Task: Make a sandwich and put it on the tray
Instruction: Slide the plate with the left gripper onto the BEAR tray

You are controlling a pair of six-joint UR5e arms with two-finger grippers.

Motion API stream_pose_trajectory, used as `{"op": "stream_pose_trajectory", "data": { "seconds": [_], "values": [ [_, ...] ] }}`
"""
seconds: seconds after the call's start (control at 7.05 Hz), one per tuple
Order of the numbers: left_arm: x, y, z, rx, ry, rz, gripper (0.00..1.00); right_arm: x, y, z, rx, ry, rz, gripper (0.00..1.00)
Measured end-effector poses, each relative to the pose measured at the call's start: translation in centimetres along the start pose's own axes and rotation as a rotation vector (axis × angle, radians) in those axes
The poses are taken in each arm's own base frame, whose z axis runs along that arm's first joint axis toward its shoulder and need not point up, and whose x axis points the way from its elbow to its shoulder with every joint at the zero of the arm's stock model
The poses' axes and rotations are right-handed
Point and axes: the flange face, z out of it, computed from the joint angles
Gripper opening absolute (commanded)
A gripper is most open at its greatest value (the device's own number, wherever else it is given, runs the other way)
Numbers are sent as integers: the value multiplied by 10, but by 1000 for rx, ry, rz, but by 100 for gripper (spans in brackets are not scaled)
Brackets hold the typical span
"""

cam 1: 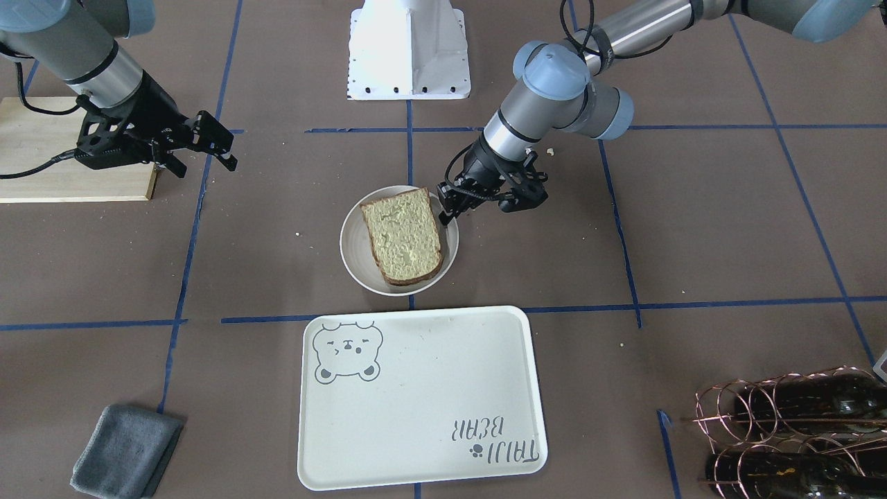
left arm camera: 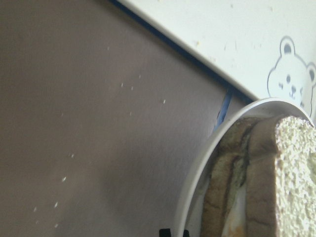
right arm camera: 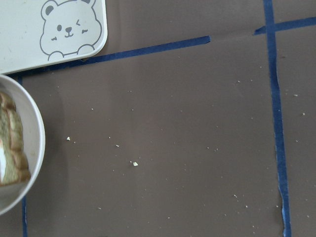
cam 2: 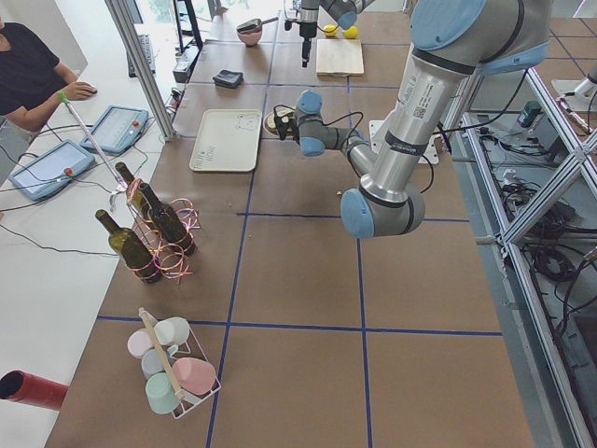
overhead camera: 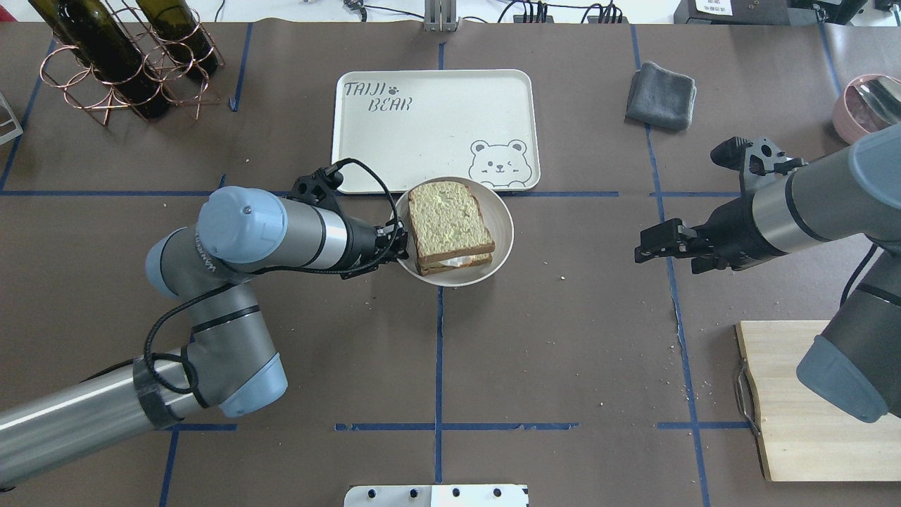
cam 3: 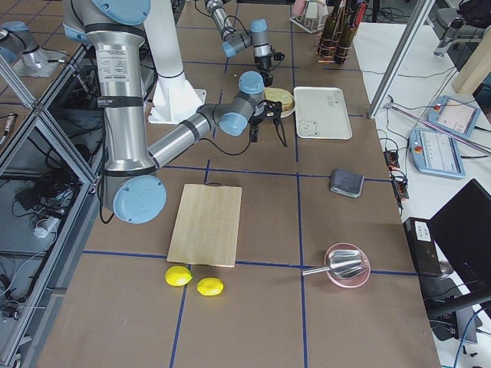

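The sandwich lies assembled on a small round white plate: two bread slices with a strip of white egg showing between them. The plate stands just in front of the cream tray with the bear face, which holds nothing. My left gripper is at the plate's rim on my left and looks shut on it. The left wrist view shows the rim running down between the fingertips, with the sandwich beside it. My right gripper is open and empty, above the table well to the right of the plate.
A wooden cutting board lies at my near right, under the right arm. A grey cloth is right of the tray. A wire rack of wine bottles stands at the far left. A pink bowl is at the far right.
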Motion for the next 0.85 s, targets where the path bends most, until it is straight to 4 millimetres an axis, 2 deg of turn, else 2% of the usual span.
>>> {"op": "stream_pose_trajectory", "data": {
  "seconds": [0.28, 0.43, 0.71, 0.85],
  "values": [
    [67, -41, 41, 129, -56, -143, 0, 12, 5, -14, 13, 2, 9, 100],
    [87, -61, 62, 171, -87, -179, 0, 17, 7, -16, 14, 4, 11, 100],
    [92, -84, 83, 199, -102, -198, 0, 25, 10, -16, 16, -1, 8, 100],
    [90, -88, 88, 200, -98, -196, 30, 27, 11, -16, 16, -3, 8, 100]
  ]
}}
